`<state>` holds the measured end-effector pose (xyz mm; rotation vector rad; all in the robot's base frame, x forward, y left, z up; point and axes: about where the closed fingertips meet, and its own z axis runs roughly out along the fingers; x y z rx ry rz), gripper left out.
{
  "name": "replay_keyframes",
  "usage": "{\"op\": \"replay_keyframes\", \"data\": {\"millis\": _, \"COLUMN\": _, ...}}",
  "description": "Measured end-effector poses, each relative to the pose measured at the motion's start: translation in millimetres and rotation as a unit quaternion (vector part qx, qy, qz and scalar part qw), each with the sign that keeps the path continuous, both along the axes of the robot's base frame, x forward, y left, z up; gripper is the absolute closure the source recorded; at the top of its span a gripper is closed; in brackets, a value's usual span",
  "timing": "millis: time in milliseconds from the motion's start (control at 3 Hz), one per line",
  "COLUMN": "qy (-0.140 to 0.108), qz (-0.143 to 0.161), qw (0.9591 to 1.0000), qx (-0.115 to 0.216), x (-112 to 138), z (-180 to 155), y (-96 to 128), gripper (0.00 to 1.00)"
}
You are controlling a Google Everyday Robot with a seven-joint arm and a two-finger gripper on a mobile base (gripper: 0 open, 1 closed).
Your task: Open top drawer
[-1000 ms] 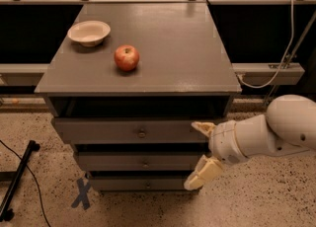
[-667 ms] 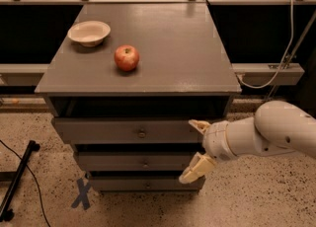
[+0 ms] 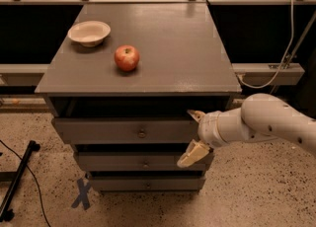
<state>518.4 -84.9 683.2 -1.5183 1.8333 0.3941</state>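
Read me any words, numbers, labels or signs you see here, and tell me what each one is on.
"X": a cross marked on the floor, left of the drawers' base.
No other text: none on the top drawer, bowl, apple, or the gripper, which is open at the top drawer's right end.

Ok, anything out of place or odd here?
Nothing spilled or damaged. The cream bowl and red apple sit on the grey cabinet top. One oddity: the open white gripper spans the right end of the wide grey top drawer, well right of its small round metal knob.
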Motion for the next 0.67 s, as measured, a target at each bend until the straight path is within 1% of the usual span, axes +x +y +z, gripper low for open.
{"op": "replay_keyframes", "data": {"millis": 333, "qy": -0.009, "qz": -0.005, "qw": 0.9999, "qx": -0.013, "x": 21, "z": -9, "y": -6, "gripper": 0.00}}
{"op": "replay_keyframes", "data": {"millis": 667, "qy": -0.013, "qz": -0.009, "qw": 0.9998, "qx": -0.013, "x": 34, "z": -19, "y": -13, "gripper": 0.00}}
